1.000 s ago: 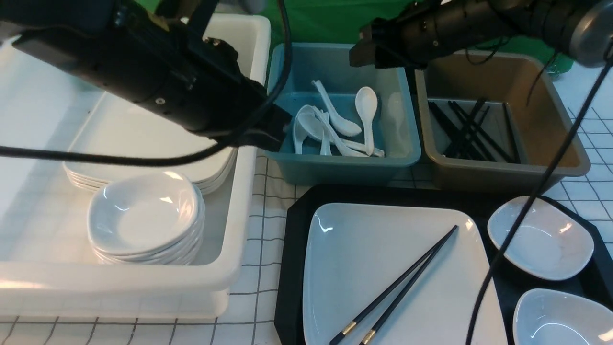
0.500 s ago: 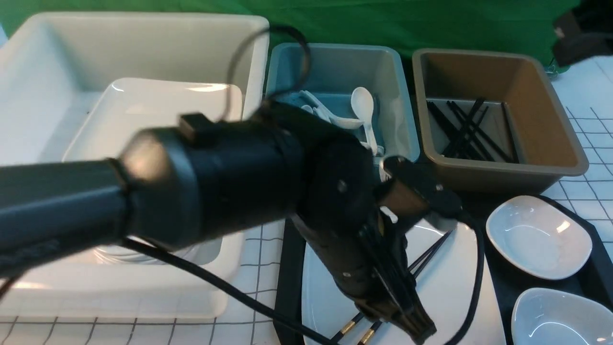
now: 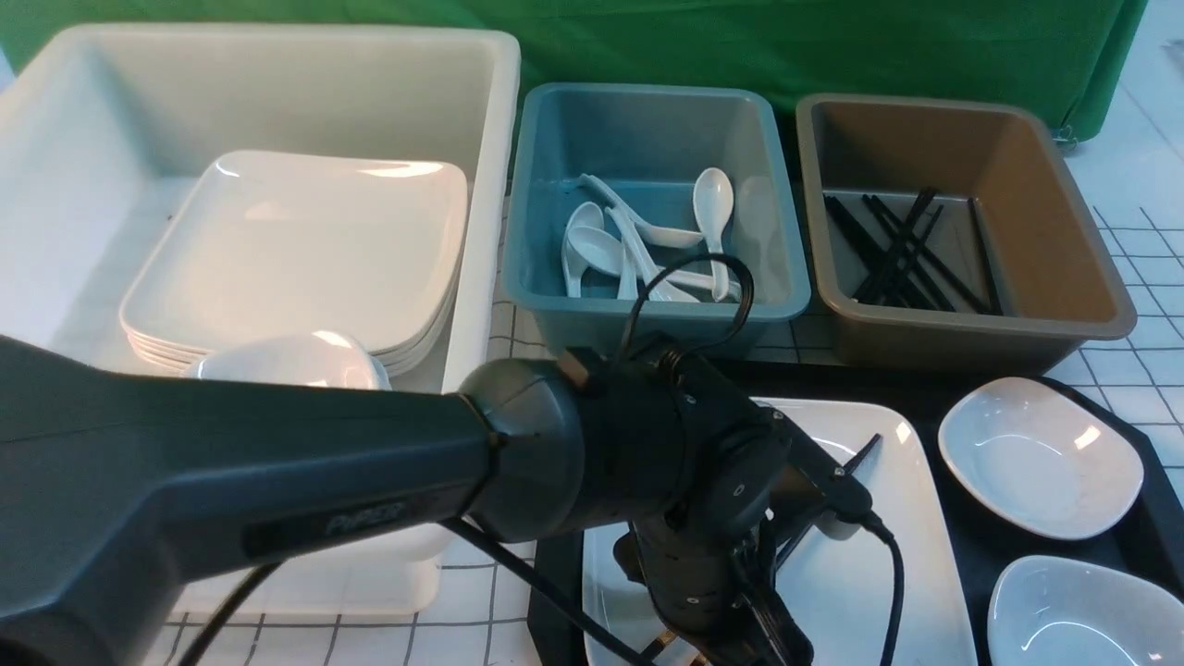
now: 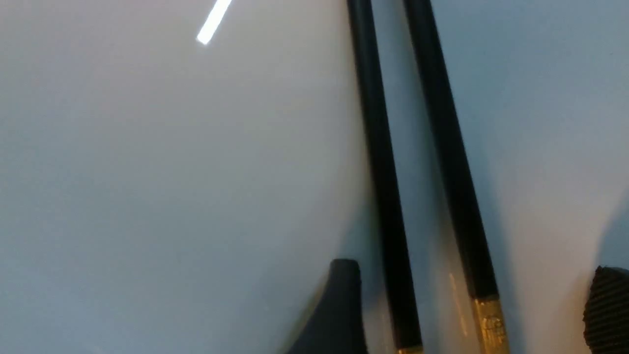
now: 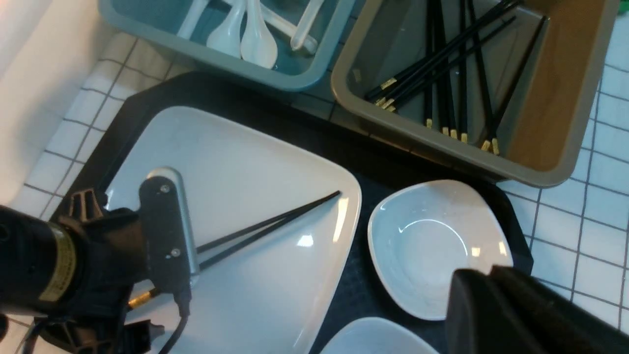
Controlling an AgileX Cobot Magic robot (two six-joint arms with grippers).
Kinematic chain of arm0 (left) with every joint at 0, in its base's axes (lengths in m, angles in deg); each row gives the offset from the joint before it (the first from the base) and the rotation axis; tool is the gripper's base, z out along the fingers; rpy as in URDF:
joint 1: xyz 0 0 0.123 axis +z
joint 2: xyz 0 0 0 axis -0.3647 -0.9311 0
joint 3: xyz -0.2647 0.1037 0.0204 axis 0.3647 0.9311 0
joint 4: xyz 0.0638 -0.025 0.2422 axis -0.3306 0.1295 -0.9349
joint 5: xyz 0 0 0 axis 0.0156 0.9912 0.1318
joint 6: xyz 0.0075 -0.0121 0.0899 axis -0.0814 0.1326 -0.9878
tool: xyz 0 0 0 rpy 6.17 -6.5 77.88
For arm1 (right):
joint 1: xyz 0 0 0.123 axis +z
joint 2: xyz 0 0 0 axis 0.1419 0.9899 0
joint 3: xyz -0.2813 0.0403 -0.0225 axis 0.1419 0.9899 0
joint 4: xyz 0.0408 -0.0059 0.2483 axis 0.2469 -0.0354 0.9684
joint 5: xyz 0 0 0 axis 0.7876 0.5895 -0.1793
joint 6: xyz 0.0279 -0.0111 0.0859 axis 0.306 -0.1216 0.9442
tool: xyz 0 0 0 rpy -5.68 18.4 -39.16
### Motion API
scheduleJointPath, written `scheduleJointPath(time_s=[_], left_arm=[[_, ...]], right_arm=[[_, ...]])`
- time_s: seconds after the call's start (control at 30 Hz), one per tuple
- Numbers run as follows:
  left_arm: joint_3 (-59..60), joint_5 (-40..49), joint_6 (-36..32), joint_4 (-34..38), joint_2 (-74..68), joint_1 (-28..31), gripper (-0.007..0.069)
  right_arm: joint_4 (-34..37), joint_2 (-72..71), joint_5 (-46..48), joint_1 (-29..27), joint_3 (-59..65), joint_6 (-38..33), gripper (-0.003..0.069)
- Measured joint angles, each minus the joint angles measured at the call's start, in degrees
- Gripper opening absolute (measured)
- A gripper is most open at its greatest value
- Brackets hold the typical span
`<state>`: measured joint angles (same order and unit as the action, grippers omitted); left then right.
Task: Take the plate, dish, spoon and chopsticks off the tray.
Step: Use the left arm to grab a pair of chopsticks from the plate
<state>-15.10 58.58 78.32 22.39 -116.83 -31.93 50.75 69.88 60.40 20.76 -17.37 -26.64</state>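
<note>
Plate (image 4: 147, 172); wrist-view chopsticks (image 4: 383, 162) between left pincer (image 4: 474, 309)

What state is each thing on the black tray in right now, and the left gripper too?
Black gold-banded chopsticks: lying on the plate, not gripped.
Large white square plate: flat on the tray, under the chopsticks.
Black textured plastic tray: holds the plate and two dishes.
Two small rounded white dishes: upright, empty, on the tray.
Left gripper: open, jaws either side of the chopsticks' banded ends.
</note>
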Motion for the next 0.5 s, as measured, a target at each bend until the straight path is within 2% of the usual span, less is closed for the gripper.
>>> scheduleJointPath(time_s=[0.1,0.2,0.23,0.27,0.33,0.5], left_arm=[[-0.1,-0.1,1.0,-0.6,-0.3,0.0,0.0511],[-0.2,0.5,1.0,-0.6,-0.3,0.0,0.0353],[-0.2,0.5,1.1,-0.6,-0.3,0.0,0.034],[-0.2,1.0,1.2,-0.6,-0.3,0.0,0.0225],[-0.3,1.6,1.6,-0.6,-0.3,0.0,0.0104],[-1.8,4.3,1.8,-0.6,-0.7,0.0,0.0089]], right_arm=[[0.0,-1.3,0.1,0.0,0.0,0.0,0.0051],[0.0,-2.0,0.8,0.0,0.0,0.2,0.0058],[0.0,-2.1,0.8,0.0,0.0,0.2,0.0058],[0.0,-2.3,1.1,0.0,0.1,0.2,0.0061],[0.0,-2.5,1.6,0.0,0.2,0.4,0.0064],[0.0,-2.6,1.8,0.0,0.3,0.7,0.0073]])
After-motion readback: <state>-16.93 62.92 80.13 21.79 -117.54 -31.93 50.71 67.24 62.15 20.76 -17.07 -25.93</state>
